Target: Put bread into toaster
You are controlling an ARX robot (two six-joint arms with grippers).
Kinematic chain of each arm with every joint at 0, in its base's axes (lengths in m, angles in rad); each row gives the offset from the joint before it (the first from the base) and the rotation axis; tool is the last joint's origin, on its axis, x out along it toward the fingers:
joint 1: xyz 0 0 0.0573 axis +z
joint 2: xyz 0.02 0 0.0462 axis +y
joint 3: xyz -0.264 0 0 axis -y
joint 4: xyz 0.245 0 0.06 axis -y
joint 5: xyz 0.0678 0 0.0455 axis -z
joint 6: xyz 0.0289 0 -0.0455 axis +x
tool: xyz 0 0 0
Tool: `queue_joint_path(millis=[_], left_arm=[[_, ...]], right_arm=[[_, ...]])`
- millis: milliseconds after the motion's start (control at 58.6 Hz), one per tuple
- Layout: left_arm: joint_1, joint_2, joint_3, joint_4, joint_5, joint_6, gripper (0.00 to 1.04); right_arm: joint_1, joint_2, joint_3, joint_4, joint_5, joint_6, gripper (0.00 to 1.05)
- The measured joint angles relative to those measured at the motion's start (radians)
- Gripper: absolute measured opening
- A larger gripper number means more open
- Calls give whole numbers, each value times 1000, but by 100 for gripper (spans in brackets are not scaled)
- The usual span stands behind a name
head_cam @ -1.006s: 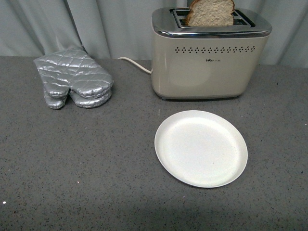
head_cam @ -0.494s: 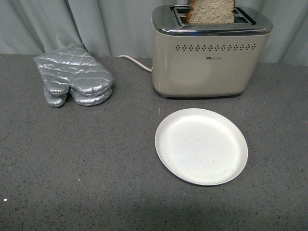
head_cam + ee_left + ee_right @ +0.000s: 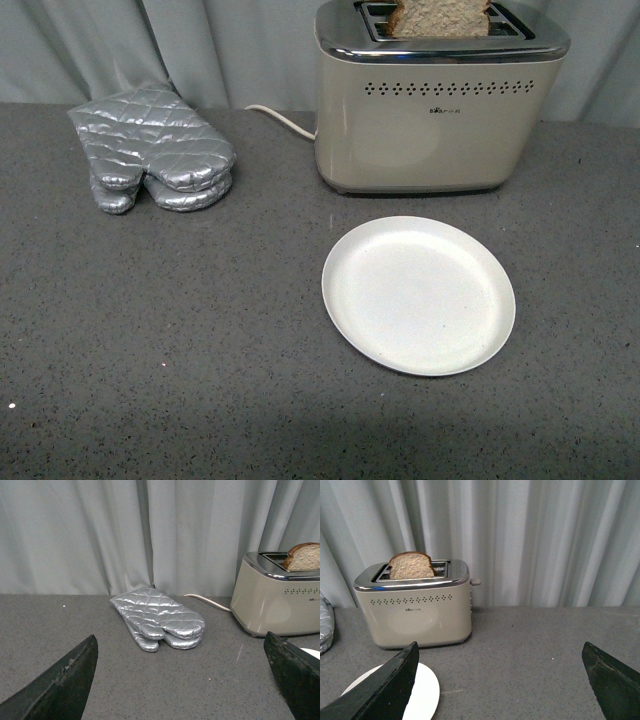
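The slice of bread [image 3: 437,17] stands upright in the front slot of the toaster [image 3: 435,120], its rounded, dark-crusted top sticking out above the chrome rim; the crumb is coarse and light brown. The toaster is a boxy beige metal body with a polished chrome top, a row of small vent holes and a tiny logo on its face. A white cord [image 3: 280,120] trails from its side across the speckled grey countertop [image 3: 180,330]. In front of the toaster lies a round white plate [image 3: 418,295], holding nothing. Well apart to the side rest two quilted silver oven mitts [image 3: 152,158], stacked. Both the left gripper [image 3: 182,680] and right gripper [image 3: 500,682] are spread wide, holding nothing, before pleated grey curtains [image 3: 545,535].
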Motion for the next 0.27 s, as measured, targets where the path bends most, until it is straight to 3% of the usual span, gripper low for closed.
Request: queue_joint_path(millis=[273], left_arm=[[0,0,0,0,0,0,98]], right_arm=[[0,0,0,0,0,0,95]])
